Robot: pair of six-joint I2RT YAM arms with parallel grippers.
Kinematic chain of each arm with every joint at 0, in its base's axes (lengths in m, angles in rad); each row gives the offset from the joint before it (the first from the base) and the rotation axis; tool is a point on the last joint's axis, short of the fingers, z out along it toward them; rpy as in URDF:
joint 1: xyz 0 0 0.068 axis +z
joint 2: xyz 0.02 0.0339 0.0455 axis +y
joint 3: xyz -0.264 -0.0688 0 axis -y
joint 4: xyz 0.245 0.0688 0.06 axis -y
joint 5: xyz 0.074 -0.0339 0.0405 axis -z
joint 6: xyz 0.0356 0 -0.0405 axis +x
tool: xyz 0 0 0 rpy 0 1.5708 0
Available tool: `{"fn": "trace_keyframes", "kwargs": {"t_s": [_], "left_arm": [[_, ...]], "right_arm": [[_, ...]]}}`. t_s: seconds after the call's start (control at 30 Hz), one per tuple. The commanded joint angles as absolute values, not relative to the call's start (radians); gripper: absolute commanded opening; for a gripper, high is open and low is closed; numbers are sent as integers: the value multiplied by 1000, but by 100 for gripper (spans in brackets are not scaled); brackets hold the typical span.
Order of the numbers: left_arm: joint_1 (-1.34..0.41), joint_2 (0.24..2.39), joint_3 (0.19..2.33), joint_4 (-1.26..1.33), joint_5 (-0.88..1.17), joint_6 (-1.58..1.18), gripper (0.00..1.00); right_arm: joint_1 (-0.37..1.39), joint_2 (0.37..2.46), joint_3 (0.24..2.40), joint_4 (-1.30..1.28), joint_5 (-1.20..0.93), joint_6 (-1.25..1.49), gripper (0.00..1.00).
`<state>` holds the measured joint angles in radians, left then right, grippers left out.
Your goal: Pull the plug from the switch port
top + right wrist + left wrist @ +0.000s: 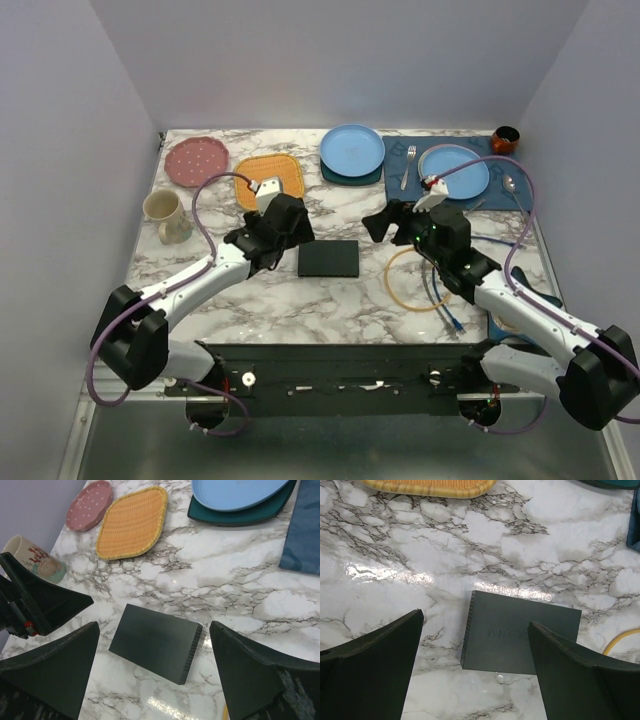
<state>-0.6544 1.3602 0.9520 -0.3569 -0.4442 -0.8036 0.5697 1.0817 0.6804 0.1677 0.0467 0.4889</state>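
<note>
Switch (329,258) is laid flat on the worktop (300,310), between left hand (475,619) and right hand (153,625), touched by neither. Both hands are spread wide, nothing pinched. No cable is seen plugged in; pull is judged done, only withdrawal is called for.
</note>
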Motion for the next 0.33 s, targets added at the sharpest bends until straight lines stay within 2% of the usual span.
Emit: {"fn": "trace_keyframes", "kwargs": {"t_s": [0.0, 0.17, 0.3], "left_arm": [[-657, 1241, 876, -256, -394, -738, 99], [-655, 1180, 822, -199, -338, -770, 99], [-650, 1232, 865, -267, -307, -778, 99]], "right_arm": [[575, 1086, 716, 89, 5, 474, 100], [577, 1003, 655, 107, 6, 489, 100], [577, 947, 643, 112, -26, 509, 100]]}}
